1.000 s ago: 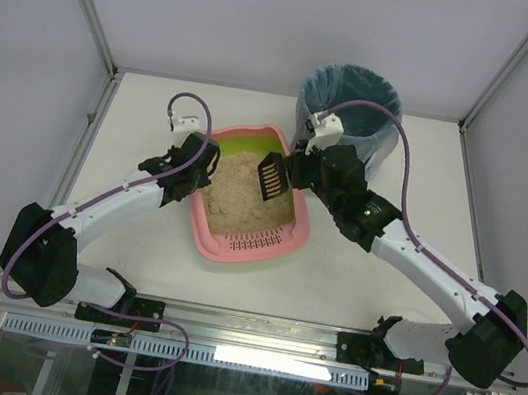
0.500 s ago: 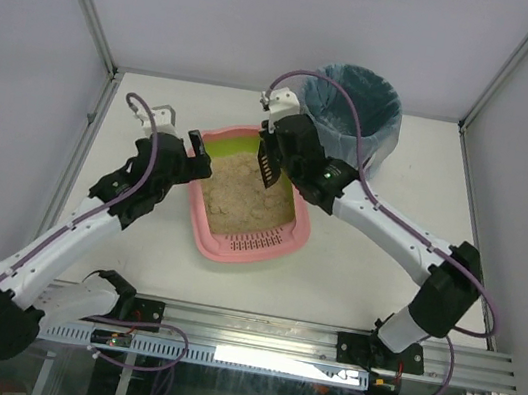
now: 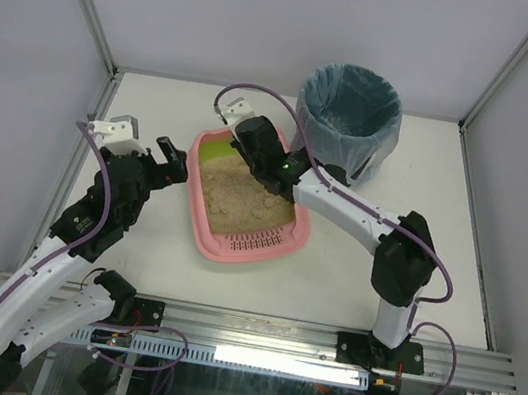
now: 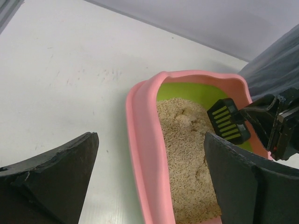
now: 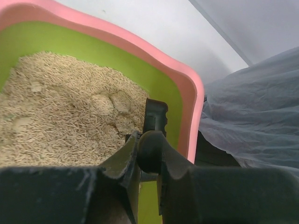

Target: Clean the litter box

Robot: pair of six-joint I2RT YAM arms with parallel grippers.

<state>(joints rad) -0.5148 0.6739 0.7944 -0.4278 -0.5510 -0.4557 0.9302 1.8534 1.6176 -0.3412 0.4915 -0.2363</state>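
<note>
Litter box (image 3: 254,248) sits mid worktop (image 3: 445,208), a bit left of center, slotted pink ledge at the near end, green inner wall at the far end, beige litter (image 3: 243,199) filling most of it. Your right hand (image 5: 148,148) is clamped on the black slotted scoop (image 4: 228,127), reaching in over the box's far end from the right side. The scoop blade sits low at the far right part of the litter, close to the green wall; you can't tell from these views if it touches the grains. Litter surface there looks uneven, with a few flat clumps near the blade. Your left hand (image 3: 171,159) is spread wide and holds nothing, hovering just beside the box's left rim (image 4: 142,140), over bare worktop, apart from the rim as far as the views show. In its wrist view the two dark fingers (image 4: 56,172) frame the pink rim and the scoop beyond. Round bin (image 3: 374,145) with the blue bag stands just beside the box's far right corner.
</note>
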